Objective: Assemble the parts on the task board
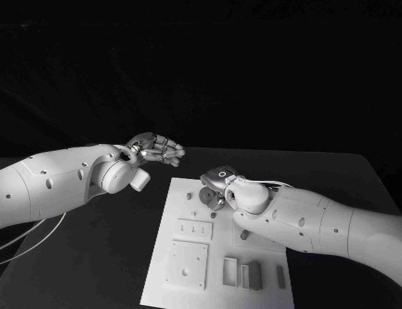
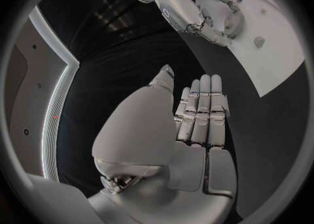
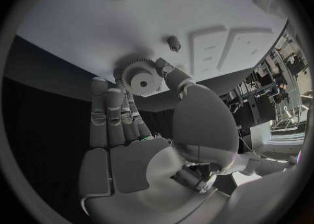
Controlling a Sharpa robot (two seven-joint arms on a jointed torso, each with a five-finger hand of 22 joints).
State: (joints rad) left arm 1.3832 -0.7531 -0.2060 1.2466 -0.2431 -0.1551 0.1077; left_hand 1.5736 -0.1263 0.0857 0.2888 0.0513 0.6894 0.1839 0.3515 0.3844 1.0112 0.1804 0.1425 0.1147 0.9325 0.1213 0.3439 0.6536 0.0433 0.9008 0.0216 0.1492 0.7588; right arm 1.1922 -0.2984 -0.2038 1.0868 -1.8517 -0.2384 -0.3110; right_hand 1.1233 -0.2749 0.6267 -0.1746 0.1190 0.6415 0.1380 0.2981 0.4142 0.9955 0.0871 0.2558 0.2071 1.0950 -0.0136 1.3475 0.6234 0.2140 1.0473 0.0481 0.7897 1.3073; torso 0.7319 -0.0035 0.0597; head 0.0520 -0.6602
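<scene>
Now my right hand (image 3: 141,130) pinches a gear (image 3: 143,80) over the board (image 1: 215,257), while my left hand (image 2: 196,116) hovers empty, fingers straight.

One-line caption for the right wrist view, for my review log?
Right hand holds a toothed gear between thumb and fingers over the white task board.

We see the board (image 1: 187,283) lying mid-table (image 1: 89,257). Our right hand (image 1: 217,190) and a gear (image 3: 143,80) sit over the board's far end. Our left hand (image 1: 156,149) hovers beyond its far-left corner.
</scene>
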